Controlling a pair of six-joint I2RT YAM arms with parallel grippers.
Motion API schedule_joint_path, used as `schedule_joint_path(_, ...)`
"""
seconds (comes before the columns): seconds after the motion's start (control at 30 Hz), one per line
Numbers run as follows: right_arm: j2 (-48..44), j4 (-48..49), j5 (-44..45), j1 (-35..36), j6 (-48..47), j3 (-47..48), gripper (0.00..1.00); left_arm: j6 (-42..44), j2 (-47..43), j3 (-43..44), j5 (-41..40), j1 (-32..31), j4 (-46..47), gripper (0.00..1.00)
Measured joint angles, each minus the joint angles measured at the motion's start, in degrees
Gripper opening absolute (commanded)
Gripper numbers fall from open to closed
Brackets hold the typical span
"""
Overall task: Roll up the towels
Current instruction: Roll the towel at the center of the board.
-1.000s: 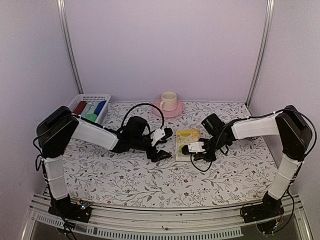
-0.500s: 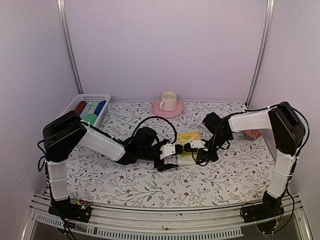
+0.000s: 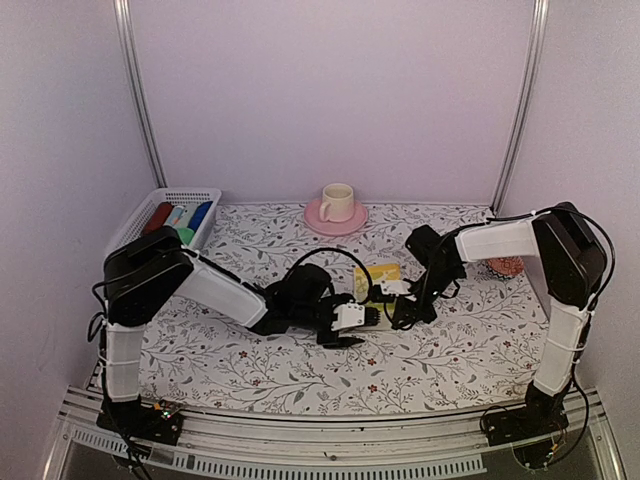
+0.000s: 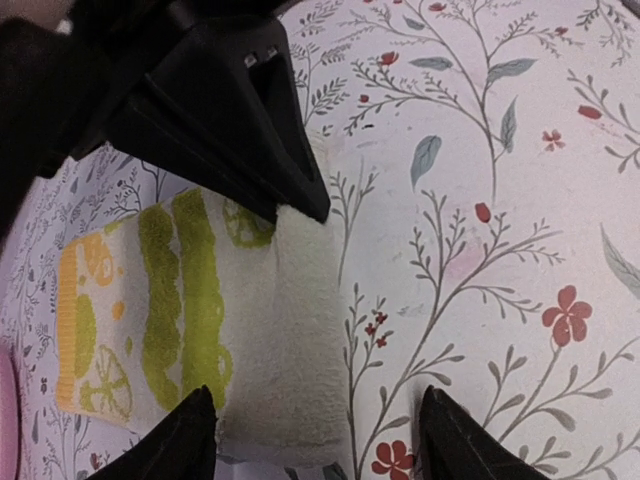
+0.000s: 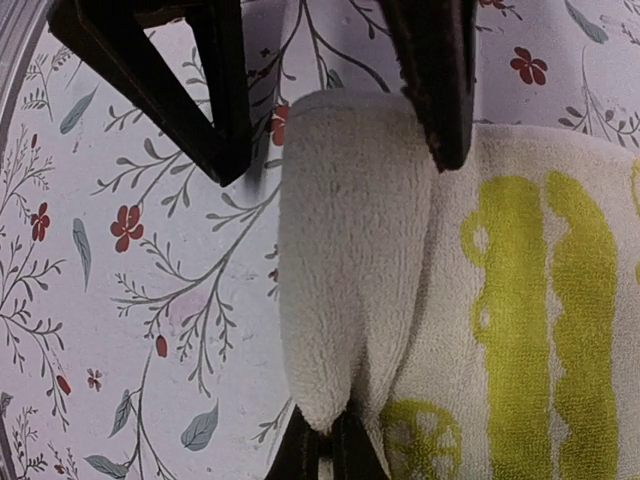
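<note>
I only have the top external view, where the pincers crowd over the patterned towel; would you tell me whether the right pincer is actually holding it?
Observer: Yes, the right pincer is shut on one end of the towel's rolled edge.
Operator: And the left pincer?
Observer: The left pincer is open, one finger on each side of the rolled edge's other end.
Operator: How much is rolled?
Observer: Just that one plump turn; the green print beside it lies flat and uncovered.
</note>
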Motion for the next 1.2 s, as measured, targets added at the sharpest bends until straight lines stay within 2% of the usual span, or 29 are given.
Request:
schedule_joint_path(0.17,0.44,-0.57,-1.29,-0.63,-0.02,0.13,0.04,1.46,0.63,0.13,-1.14,-1.18,-0.17,0.58)
schedule_joint_path(0.3,1.38,-2.25,-1.9,-0.96,-0.04,1.75,0.04,2.25,1.11,0.39,-2.6,-1.7,0.15,0.36)
schedule_joint_path(0.4,1.9,-2.97,-2.29,-1.05,-0.07,2.21,0.04,2.25,1.77,0.79,-3.54,-1.84,0.15,0.29)
schedule_joint_path(0.53,2.29,-4.09,-2.78,-1.36,-0.28,2.91,0.04,2.19,2.32,1.44,-4.61,-1.86,0.13,0.12)
schedule_joint_path(0.6,2.32,-4.48,-2.86,-1.46,-0.44,3.02,0.04,1.97,2.36,1.44,-4.85,-1.88,0.15,0.0)
schedule_joint_path(0.73,2.32,-5.22,-3.48,-1.95,-0.76,3.37,0.08,1.4,2.36,1.6,-4.81,-1.92,-0.13,0.0)
schedule_joint_path(0.9,2.1,-5.95,-4.2,-2.84,-1.22,3.41,0.24,-0.7,2.36,3.23,-1.73,-1.25,-3.06,0.0)
schedule_joint_path(0.97,1.49,-6.08,-4.55,-3.21,-1.6,3.39,0.27,-2.49,2.36,3.96,0.7,-0.68,-4.74,0.0)
schedule_joint_path(1.2,-2.67,-5.53,-4.98,-4.79,-1.81,3.02,0.29,-8.52,2.38,5.31,7.32,2.08,-8.85,0.0)
